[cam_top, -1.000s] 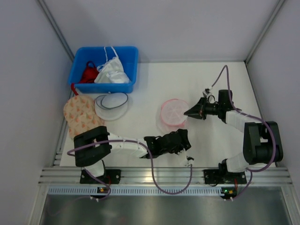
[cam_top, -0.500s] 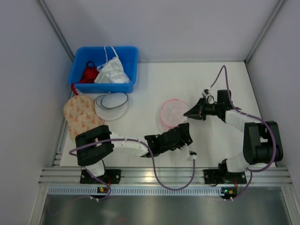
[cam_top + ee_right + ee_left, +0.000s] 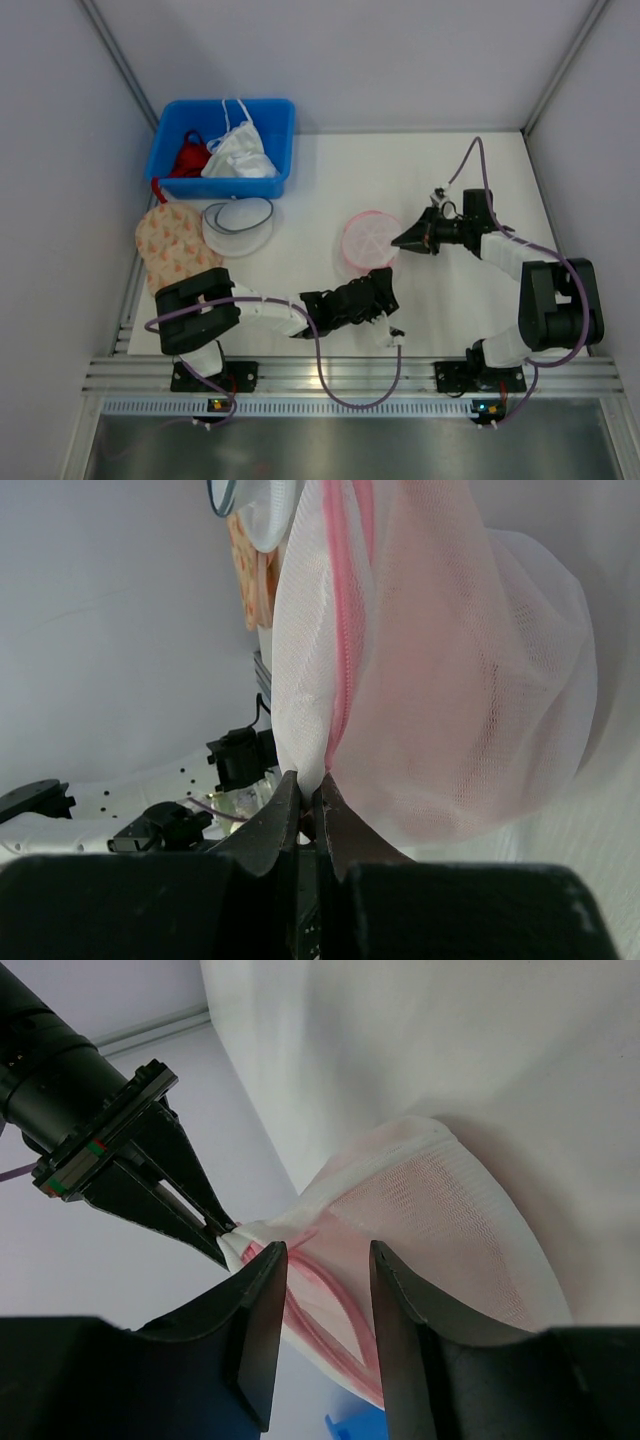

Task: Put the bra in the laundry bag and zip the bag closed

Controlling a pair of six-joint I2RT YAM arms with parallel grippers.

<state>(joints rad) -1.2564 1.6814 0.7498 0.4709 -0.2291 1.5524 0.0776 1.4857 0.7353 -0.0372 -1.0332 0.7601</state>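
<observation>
The laundry bag (image 3: 370, 240), a round white mesh pouch with pink rims, lies mid-table. Pale pink fabric, the bra (image 3: 470, 680), shows through the mesh inside it. My right gripper (image 3: 397, 241) is shut on the bag's right edge beside the pink zip (image 3: 345, 630), seen close in the right wrist view (image 3: 310, 778). My left gripper (image 3: 385, 287) is open just near of the bag. In the left wrist view (image 3: 325, 1252) its jaws stand apart around the bag's gaping pink zip opening (image 3: 325, 1295), not touching it. The bag's mesh (image 3: 440, 1210) bulges to the right there.
A blue bin (image 3: 275, 120) at the back left holds a red garment (image 3: 188, 158) and a white garment (image 3: 240, 152). A dark-rimmed mesh disc (image 3: 238, 225) and a beige patterned pouch (image 3: 168, 245) lie in front of it. Walls close in on both sides.
My left gripper pushed toward the bag, then drew back a little toward the near left. The bag's raised rim has settled lower. The right gripper kept its hold.
</observation>
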